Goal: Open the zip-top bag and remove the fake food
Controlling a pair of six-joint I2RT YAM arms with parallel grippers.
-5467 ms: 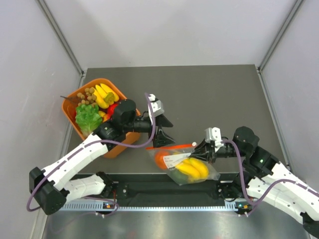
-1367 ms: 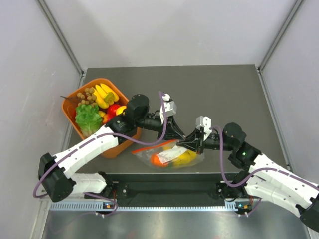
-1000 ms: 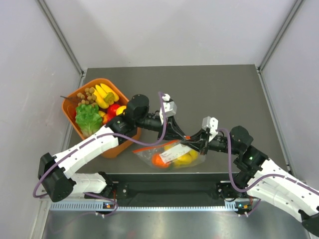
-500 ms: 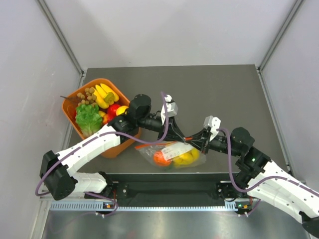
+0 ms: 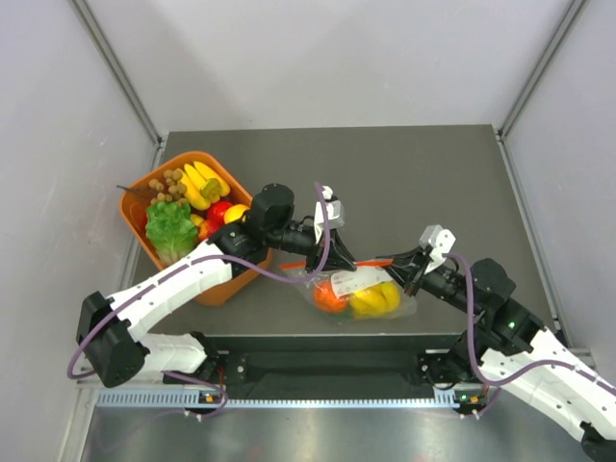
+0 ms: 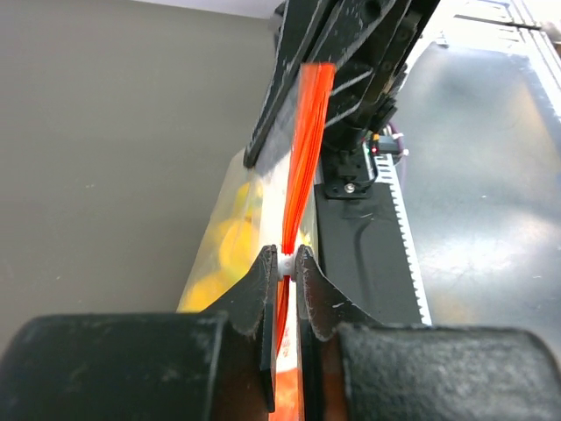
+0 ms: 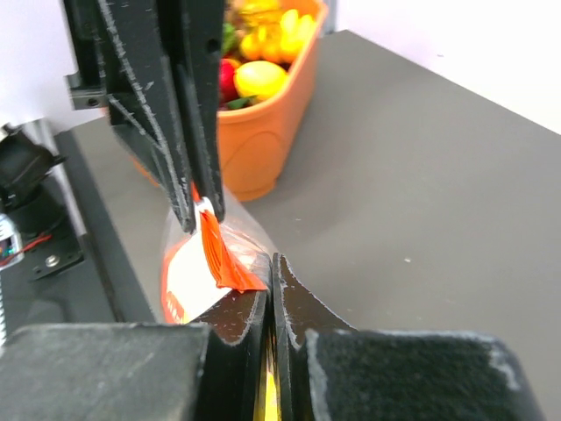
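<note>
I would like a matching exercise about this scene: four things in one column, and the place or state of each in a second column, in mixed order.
Column 1
1. zip-top bag
2. lettuce
3. left end effector
4. basket

Column 2
A. leafy green, lying in the basket
B. pinched shut on the orange-red strip
C. orange, on the left side of the table
D. clear, with yellow bananas inside

Pairs: 1-D, 2-A, 3-B, 4-C

Robot test booth in a lab: dark grey table (image 5: pixel 423 183) boxed in by plain white panels (image 5: pixel 318 58) at 9, 12 and 3 o'clock; white left arm (image 5: pixel 164 289) and right arm (image 5: pixel 539 361) bolted beside a metal rail (image 5: pixel 318 397) at 6 o'clock.
</note>
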